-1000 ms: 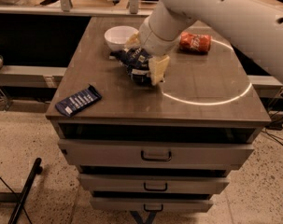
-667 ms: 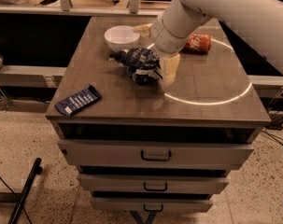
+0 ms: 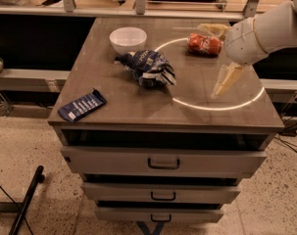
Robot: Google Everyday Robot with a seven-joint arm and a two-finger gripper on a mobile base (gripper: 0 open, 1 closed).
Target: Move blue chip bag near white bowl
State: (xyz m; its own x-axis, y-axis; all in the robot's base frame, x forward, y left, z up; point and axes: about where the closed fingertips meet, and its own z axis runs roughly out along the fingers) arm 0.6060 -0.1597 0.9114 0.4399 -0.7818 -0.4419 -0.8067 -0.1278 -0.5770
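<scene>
The blue chip bag (image 3: 149, 67), crumpled and navy with white lettering, lies on the table top just in front and to the right of the white bowl (image 3: 128, 39), close to it. My gripper (image 3: 211, 62) is to the right of the bag, above the table's right half, apart from the bag. It is open and empty, with one cream finger (image 3: 227, 80) pointing down towards the table.
An orange-red can (image 3: 204, 44) lies at the back right, close by the gripper. A flat dark blue packet (image 3: 82, 105) with white stripes lies at the front left corner. The brown table (image 3: 187, 112) has drawers below. A rail runs behind it.
My gripper has pulled away from the blue chip bag to the right. The bag now lies uncovered by the bowl.
</scene>
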